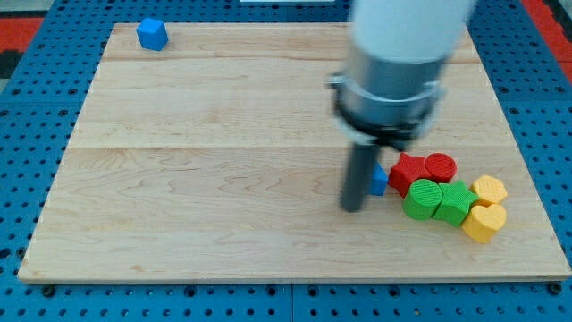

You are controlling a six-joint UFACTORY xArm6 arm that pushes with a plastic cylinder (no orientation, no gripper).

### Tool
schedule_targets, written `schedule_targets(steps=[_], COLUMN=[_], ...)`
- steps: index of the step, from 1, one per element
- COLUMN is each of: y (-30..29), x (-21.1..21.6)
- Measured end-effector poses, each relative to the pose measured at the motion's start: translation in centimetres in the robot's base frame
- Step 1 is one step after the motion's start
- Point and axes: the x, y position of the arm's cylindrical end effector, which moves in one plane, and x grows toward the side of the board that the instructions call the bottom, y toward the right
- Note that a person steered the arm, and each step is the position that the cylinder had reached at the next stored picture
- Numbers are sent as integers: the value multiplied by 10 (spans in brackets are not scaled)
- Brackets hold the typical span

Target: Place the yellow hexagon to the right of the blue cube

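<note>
Yellow hexagon (pixel 490 189) sits at cluster's three o'clock edge, board's lower right | blue cube (pixel 152 34) far at ten o'clock | my tip (pixel 352 207), fingerless rod, beside cluster, not touching hexagon.

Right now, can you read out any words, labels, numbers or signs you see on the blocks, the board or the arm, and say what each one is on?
None: no readable text anywhere.
Blue cube, yellow hexagon, wooden board: all plain.
My tip, left of the block cluster, and the arm's housing: unmarked.
</note>
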Motion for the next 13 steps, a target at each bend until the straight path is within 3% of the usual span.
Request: schedule_targets(steps=[1,3,4,5,6,8,9,10,11,12,13], y=[-121,-298,-339,-325,-227,-187,-97,-82,-159,-199,-157], x=[-31,-187,-282,-339,-327,-324,-325,-297,-299,-297,-290])
